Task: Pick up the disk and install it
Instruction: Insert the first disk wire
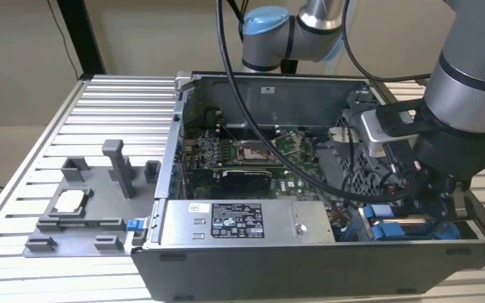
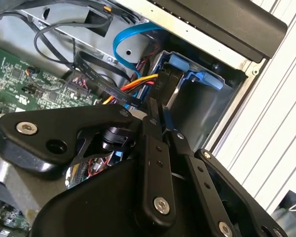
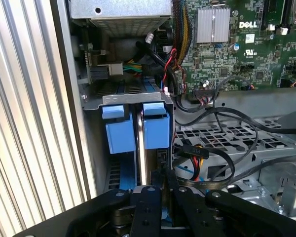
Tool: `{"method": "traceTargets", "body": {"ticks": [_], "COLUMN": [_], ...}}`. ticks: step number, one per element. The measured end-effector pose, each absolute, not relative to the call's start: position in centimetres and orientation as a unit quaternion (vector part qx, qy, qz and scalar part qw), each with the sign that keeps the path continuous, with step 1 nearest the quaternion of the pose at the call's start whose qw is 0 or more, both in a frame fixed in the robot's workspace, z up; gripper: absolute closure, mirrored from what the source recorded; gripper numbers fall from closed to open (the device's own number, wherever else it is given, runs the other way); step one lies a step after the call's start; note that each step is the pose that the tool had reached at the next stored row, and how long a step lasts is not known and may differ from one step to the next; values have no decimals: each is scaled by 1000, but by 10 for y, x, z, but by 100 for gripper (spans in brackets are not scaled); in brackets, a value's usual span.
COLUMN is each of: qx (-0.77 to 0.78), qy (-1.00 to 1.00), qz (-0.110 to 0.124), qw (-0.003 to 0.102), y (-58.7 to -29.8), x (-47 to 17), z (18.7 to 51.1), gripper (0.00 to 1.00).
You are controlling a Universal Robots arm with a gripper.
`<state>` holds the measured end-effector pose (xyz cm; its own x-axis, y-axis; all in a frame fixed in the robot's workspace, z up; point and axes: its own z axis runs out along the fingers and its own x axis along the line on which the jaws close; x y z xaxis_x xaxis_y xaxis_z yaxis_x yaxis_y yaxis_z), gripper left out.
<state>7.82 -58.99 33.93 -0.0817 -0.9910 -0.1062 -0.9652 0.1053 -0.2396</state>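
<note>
The disk [image 3: 156, 131] stands on edge in the drive bay at the case's near corner on the exterior view's right. Its blue plastic bracket shows beside a second blue bracket [image 3: 120, 133], with a thin silver edge between them. In the exterior view the blue brackets [image 1: 394, 228] lie just under my wrist. My gripper [image 3: 162, 191] reaches down into the bay with its black fingers [image 2: 153, 133] close together, pinching the disk's edge; a sliver of blue shows between them. In the second wrist view the disk's blue bracket [image 2: 190, 69] sits against the bay wall.
A grey power supply box [image 1: 242, 221] with a white label lies beside the bay. The green motherboard [image 1: 251, 151] fills the case floor. Black, red and yellow cables [image 3: 202, 153] loop close to the fingers. A grey tray [image 1: 78, 218] with a small silver chip sits on the slatted table.
</note>
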Motion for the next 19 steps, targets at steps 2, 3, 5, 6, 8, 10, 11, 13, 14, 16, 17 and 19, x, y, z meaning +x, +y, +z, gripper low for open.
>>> {"method": "traceTargets", "body": {"ticks": [2, 3, 5, 6, 8, 10, 11, 13, 14, 16, 17, 19], "qx": [-667, -667, -667, -667, -667, -667, -667, -667, -667, -667, -667, -667], "qy": [733, 733, 733, 733, 734, 734, 734, 734, 734, 734, 734, 734], "qz": [-55, -56, -56, -57, -58, -58, -59, -59, -60, -61, -61, -61], "qw": [120, 119, 118, 118, 117, 116, 116, 116, 115, 114, 114, 114], "y": [-590, -590, -590, -590, -590, -590, -590, -589, -589, -588, -587, -586], "x": [78, 78, 78, 78, 78, 78, 78, 78, 78, 78, 78, 78], "z": [339, 339, 339, 339, 339, 339, 340, 340, 340, 341, 341, 341], "gripper": [100, 100, 100, 100, 100, 100, 100, 100, 100, 100, 100, 100]}}
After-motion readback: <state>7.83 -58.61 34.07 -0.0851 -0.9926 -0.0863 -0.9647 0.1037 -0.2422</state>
